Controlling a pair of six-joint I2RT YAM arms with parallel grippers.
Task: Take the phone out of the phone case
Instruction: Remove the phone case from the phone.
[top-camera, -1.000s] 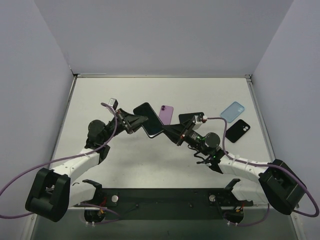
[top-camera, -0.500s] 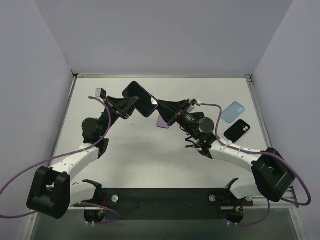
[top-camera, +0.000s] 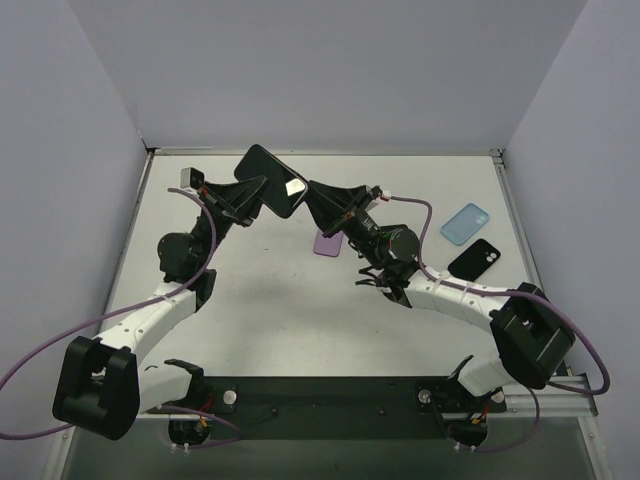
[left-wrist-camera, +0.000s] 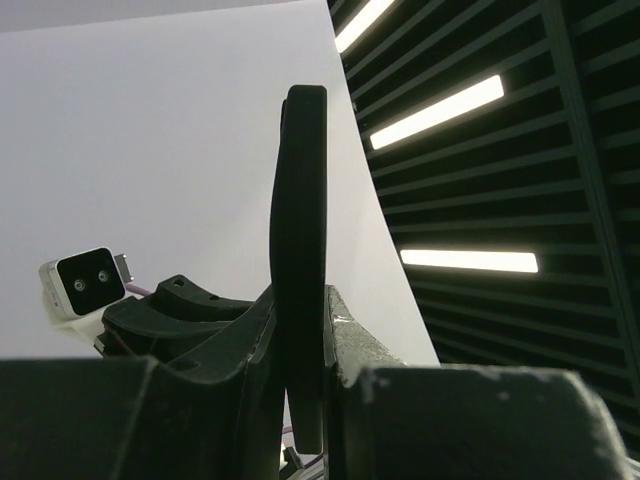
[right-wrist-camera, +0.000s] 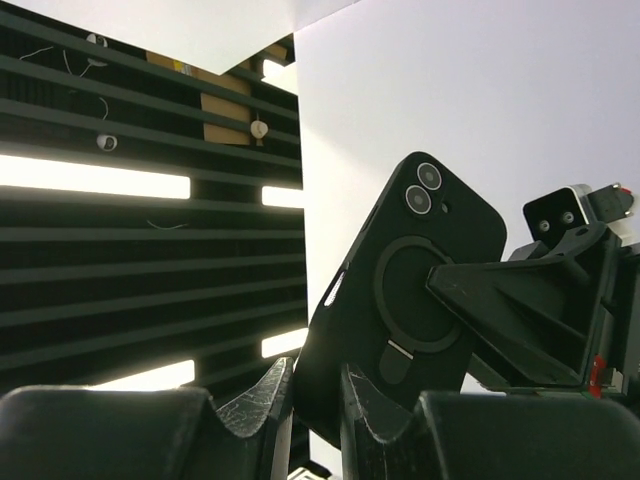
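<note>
White worktop (top-camera: 250, 320), grey walls (top-camera: 330, 70); left end effector (top-camera: 256, 192) and right end effector (top-camera: 312, 196) both pinched the black cased phone (top-camera: 268, 180) aloft.

Back-middle of the table (top-camera: 260, 320) is the crowded bit. The cased phone (top-camera: 268, 180) hangs in the air, pinched by the left gripper (top-camera: 252, 192) on 1 side and the right gripper (top-camera: 316, 200) on the other. Both arms angle up to it, so no straight path through there. A purple case (top-camera: 328, 244) lies flat just below the right gripper. Over by the right wall (top-camera: 580, 150) 2 more flat things sit close together: a light blue case (top-camera: 466, 222) and a black case (top-camera: 474, 260). The left side and near-centre of the table are open.
</note>
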